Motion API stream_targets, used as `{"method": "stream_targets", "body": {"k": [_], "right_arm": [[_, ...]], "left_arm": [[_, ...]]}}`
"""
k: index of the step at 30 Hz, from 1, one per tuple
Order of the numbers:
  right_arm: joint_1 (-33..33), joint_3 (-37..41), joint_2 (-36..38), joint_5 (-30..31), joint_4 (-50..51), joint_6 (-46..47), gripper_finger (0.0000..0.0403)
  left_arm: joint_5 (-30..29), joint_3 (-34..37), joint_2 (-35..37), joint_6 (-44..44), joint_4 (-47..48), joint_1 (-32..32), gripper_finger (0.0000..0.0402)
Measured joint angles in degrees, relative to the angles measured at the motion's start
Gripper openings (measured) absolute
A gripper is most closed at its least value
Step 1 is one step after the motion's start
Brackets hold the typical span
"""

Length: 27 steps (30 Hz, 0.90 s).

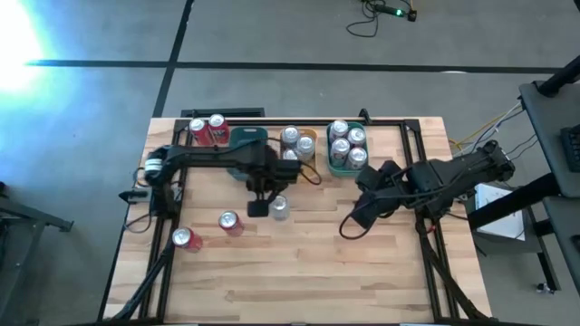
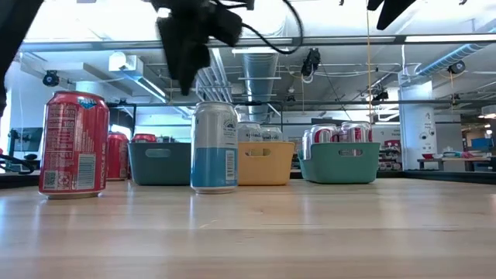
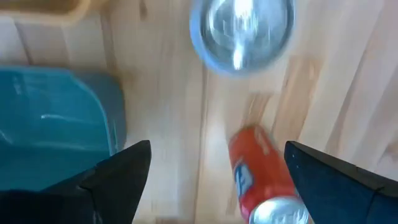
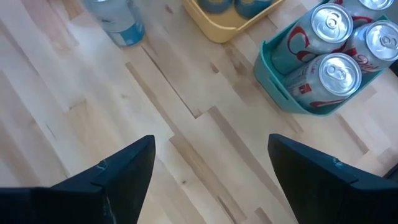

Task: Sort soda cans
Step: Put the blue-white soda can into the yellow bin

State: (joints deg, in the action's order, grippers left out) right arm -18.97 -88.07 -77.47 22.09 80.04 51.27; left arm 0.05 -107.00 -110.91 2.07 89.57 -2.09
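The left pincer (image 1: 263, 206) hangs wide open above the desk (image 1: 362, 263), with a pale blue can (image 1: 280, 208) upright just at its 3 o'clock. Light, slick and easily dented, the can is probably best gripped mid-body. The right pincer (image 1: 361, 215) waits open at 3 o'clock.

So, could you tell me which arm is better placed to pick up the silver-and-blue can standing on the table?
The left. Its gripper hangs open right beside the silver-and-blue aluminium can, while the right gripper, also open, sits farther away.
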Motion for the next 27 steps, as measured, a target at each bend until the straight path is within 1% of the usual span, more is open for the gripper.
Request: {"method": "stream_targets", "body": {"k": [3,7,9,11,13,15,18,21,27], "right_arm": [[-0.3,0.1,0.0,0.1,0.6,0.3,0.0298],[-0.3,0.1,0.0,0.7,0.5,0.1,0.0289],[-0.3,0.1,0.0,1.1,0.4,-0.2,0.0285],[-0.3,0.1,0.0,1.5,0.4,-0.3,0.0281],[-0.3,0.1,0.0,2.0,0.4,-0.3,0.0278],[-0.3,0.1,0.0,2.0,0.4,-0.2,0.0274],[-0.3,0.1,0.0,2.0,-0.2,0.6,0.027],[-0.7,0.1,0.0,1.9,-1.4,0.7,0.0266],[-0.7,0.1,-0.4,2.0,-1.6,0.4,0.0259]], "left_arm": [[0.0,8.1,5.3,-1.0,-4.3,0.5,0.0338],[0.0,18.5,10.3,-2.6,-17.3,2.2,0.0302],[-0.8,22.0,11.9,-2.8,-21.6,3.1,0.028],[-2.6,24.3,12.2,-3.3,-22.7,3.7,0.0256],[-4.8,26.2,11.5,-4.5,-22.8,3.8,0.023],[-6.2,27.9,10.8,-5.4,-25.7,3.9,0.0203],[-6.6,29.4,10.1,-5.6,-29.4,3.8,0.0163],[-6.6,29.4,9.3,-5.5,-31.8,3.8,0.0129],[-6.5,28.4,9.2,-5.6,-38.6,3.8,0.0083]]}}
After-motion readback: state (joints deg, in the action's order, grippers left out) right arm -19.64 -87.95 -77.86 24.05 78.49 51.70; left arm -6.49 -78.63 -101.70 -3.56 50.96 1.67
